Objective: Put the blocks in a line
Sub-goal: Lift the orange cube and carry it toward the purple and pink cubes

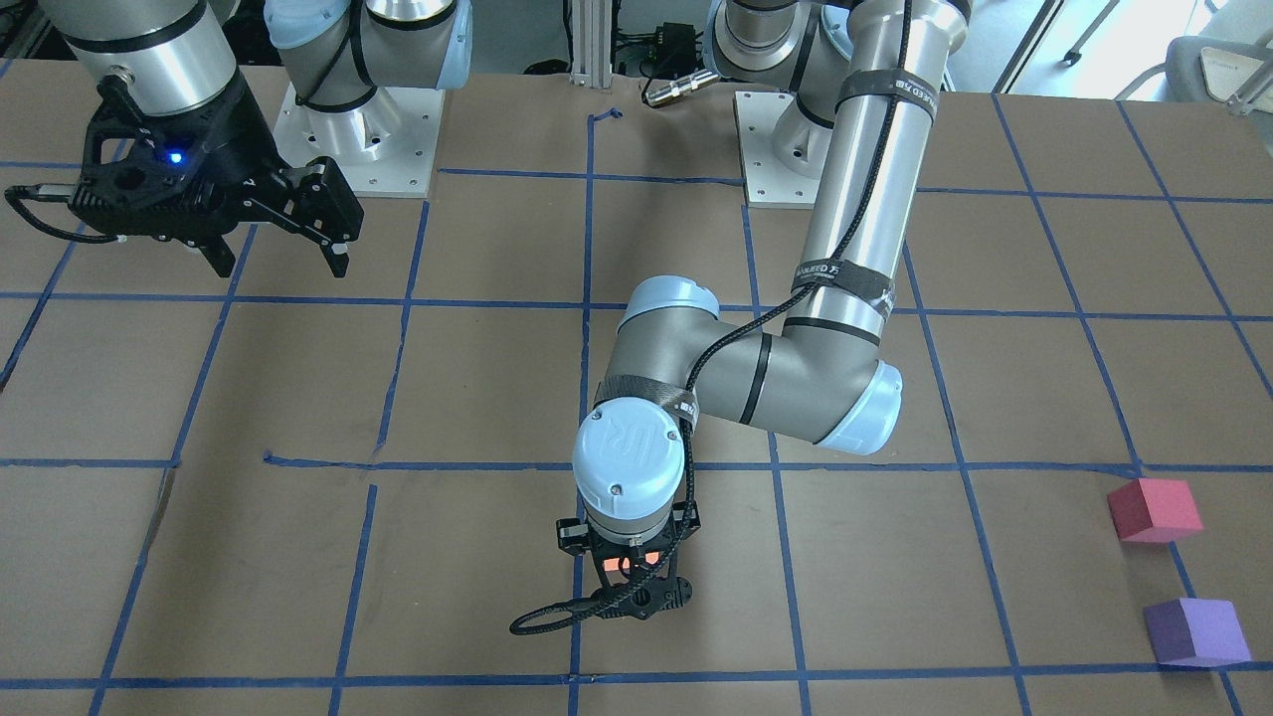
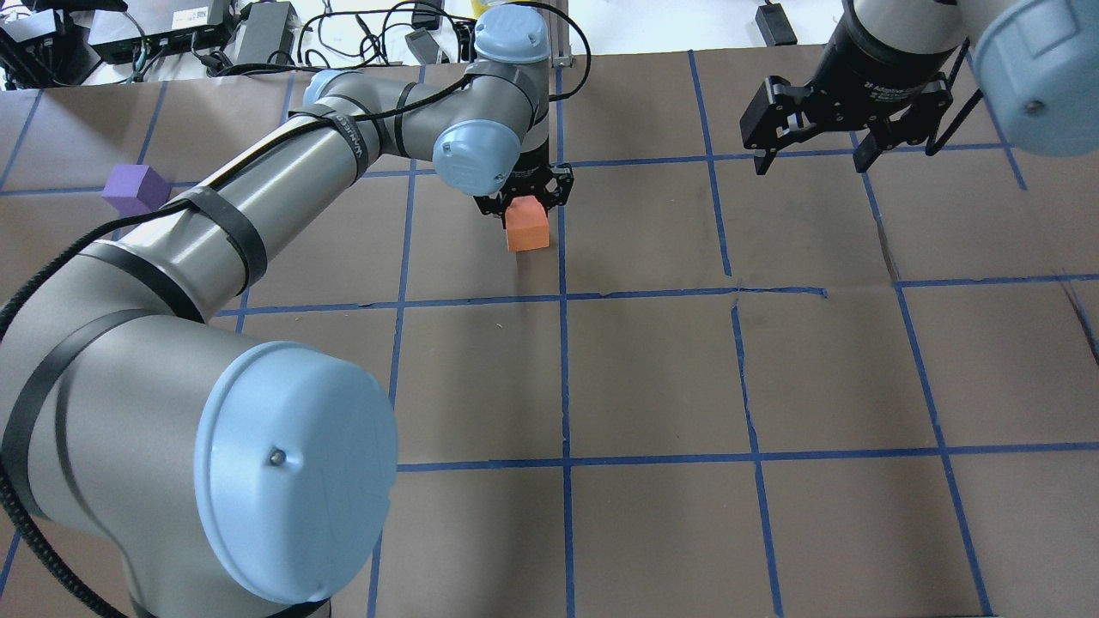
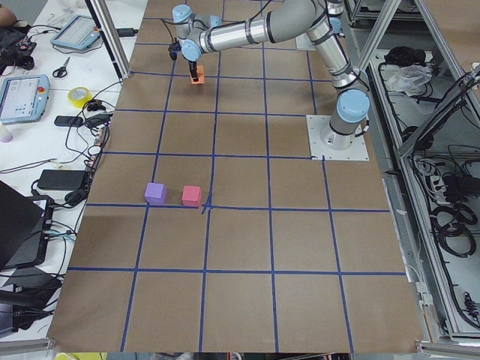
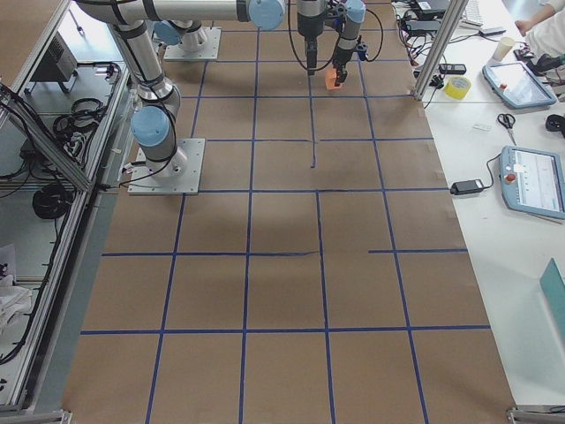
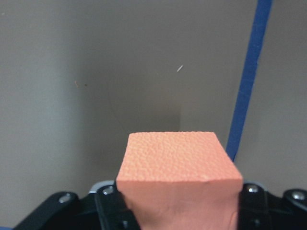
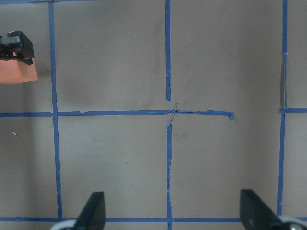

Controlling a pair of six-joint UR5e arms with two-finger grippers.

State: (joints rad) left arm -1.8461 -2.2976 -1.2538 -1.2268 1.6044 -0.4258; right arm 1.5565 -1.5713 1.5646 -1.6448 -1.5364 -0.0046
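Above the clamped orange block (image 2: 526, 225), the wrist cap (image 1: 636, 447) reads "UR".

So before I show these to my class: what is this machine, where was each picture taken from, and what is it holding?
These are two robot arms bolted to a table with a blue tape grid. Four pictures come from fixed cameras: one across the table facing the robot, one looking down from above, one at each end. The last two come from cameras on the wrists. The left claw is shut on an orange block; the close-up shows that block from its wrist. The right claw hangs open and empty. A pink block and a purple block sit side by side, apart, at the robot's left end.
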